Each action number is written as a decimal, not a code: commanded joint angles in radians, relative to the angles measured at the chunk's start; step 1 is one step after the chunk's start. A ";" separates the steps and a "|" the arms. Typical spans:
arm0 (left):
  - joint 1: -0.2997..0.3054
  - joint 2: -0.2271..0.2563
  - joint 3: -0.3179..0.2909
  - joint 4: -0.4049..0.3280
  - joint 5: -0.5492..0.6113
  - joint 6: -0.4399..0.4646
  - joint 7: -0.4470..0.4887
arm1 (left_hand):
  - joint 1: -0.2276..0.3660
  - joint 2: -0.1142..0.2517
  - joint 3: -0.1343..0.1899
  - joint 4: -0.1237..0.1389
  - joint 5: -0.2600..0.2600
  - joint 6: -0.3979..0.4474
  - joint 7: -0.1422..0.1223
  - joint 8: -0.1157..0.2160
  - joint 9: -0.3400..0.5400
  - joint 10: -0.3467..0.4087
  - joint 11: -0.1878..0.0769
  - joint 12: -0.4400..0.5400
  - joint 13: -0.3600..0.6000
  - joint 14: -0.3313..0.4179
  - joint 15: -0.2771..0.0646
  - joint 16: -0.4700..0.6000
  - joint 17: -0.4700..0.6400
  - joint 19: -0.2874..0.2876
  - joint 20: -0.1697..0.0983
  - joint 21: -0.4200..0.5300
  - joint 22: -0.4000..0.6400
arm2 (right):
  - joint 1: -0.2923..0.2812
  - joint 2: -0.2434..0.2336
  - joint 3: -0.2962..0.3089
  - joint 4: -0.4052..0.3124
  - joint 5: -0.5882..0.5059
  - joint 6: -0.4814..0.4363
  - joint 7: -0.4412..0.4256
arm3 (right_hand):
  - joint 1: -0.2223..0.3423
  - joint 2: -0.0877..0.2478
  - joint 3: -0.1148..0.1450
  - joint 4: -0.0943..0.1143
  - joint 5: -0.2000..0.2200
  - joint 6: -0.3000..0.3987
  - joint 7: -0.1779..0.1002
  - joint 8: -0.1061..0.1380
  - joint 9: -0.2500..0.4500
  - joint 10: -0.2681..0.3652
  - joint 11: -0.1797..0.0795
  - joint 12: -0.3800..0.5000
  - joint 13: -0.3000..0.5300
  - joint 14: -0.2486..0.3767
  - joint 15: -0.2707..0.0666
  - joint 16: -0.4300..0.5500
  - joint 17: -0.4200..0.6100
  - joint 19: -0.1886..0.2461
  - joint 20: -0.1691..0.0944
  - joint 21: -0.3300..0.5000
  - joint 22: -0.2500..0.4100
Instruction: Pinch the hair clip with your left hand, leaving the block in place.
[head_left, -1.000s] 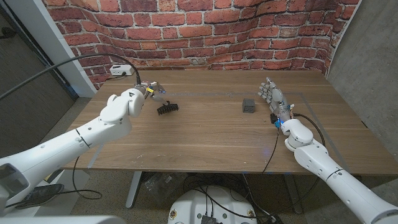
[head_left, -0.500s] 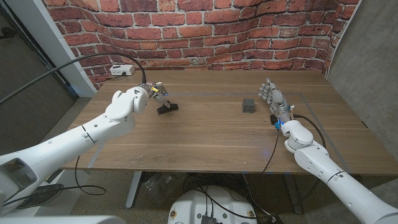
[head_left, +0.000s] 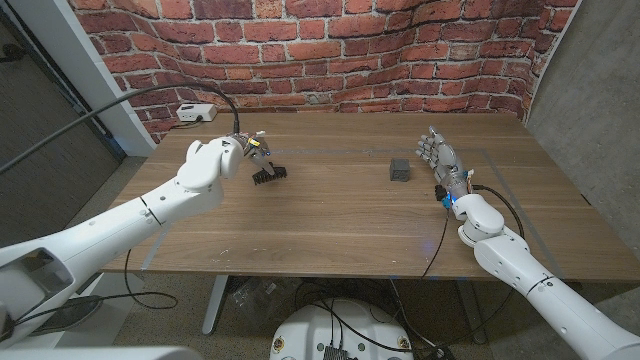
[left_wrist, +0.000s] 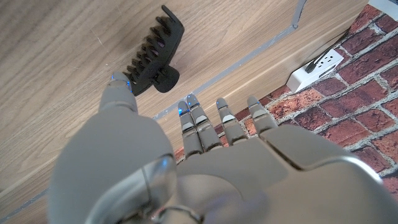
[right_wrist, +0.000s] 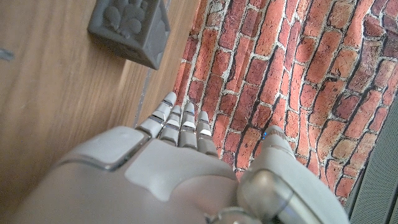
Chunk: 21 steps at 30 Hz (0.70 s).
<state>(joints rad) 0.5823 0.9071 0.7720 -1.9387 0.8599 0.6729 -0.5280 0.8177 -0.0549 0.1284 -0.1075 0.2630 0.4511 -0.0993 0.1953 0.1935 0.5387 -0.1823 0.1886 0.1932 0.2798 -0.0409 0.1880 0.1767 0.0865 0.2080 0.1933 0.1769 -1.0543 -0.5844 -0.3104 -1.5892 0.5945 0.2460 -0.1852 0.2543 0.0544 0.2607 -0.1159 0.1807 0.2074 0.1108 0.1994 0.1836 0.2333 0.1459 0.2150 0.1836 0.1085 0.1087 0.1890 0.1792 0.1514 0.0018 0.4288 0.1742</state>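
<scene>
Left hand closing in on the clip, no pinch made yet

In the head view the clip (head_left: 268, 174) lies on the table (head_left: 320, 225) at upper left, just beside the left hand (head_left: 243, 152). The left wrist view shows that hand's thumb tip next to the clip's teeth and the fingers (left_wrist: 198, 118) straight and apart, holding nothing. I judge the good way is to bring thumb and one finger onto opposite sides of the hinge end, not the teeth, and close gently so the clip does not skid. The block (head_left: 400, 170) sits right of centre, well apart from the clip, so it should stay put. The right hand (head_left: 440, 162), near the block, stands with its fingers apart and holds nothing. There are no containers on the table.
</scene>
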 joint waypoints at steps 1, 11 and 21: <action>-0.013 -0.028 0.005 0.032 0.013 -0.008 -0.035 | -0.007 0.003 0.001 0.005 0.003 -0.013 0.003 -0.003 0.002 -0.002 0.005 0.000 0.004 0.006 -0.051 0.003 0.004 0.013 0.005 0.011 0.001 | -0.003 -0.004 0.002 -0.007 0.001 -0.011 -0.006 | 0.009 -0.003 0.003 -0.005 -0.005 0.009 -0.001 0.001 0.006 0.012 -0.001 0.003 0.002 0.008 0.000 0.001 0.002 0.007 0.000 -0.002 0.004; -0.023 -0.040 0.014 0.064 -0.005 -0.023 -0.045 | -0.009 0.008 0.000 0.008 0.002 -0.008 0.008 0.002 0.002 0.000 0.004 0.004 0.004 0.026 -0.053 0.011 0.004 0.025 0.005 0.013 0.001 | 0.009 0.000 -0.005 0.000 0.000 -0.023 -0.007 | 0.009 -0.002 0.002 -0.006 -0.005 0.009 -0.001 0.000 0.006 0.013 -0.001 0.003 0.002 0.010 0.000 0.001 0.003 0.009 -0.001 -0.005 0.004; -0.039 -0.050 0.030 0.091 -0.011 -0.033 -0.053 | -0.008 0.014 0.000 0.011 0.001 0.005 -0.007 0.009 0.002 0.010 -0.019 0.010 0.004 0.030 -0.055 0.011 0.005 0.033 0.006 0.013 0.001 | 0.013 -0.003 -0.006 -0.003 0.001 -0.045 -0.017 | 0.010 -0.002 0.002 -0.006 -0.005 0.009 -0.002 0.000 0.006 0.014 0.000 0.003 0.002 0.010 0.000 0.001 0.003 0.010 0.000 -0.008 0.004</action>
<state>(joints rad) 0.5590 0.8679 0.7864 -1.8743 0.8572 0.6505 -0.5666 0.8076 -0.0466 0.1244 -0.1034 0.2630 0.4451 -0.0963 0.1953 0.1933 0.5432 -0.1866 0.1927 0.1932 0.2983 -0.0411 0.1931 0.1795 0.1108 0.2107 0.2010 0.1770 -1.0482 -0.5865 -0.3127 -1.5933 0.5953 0.2186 -0.1952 0.2543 0.0544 0.2608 -0.1158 0.1807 0.2109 0.1072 0.1994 0.1887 0.2332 0.1460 0.2150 0.1836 0.1083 0.1086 0.1890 0.1791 0.1513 0.0018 0.4248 0.1742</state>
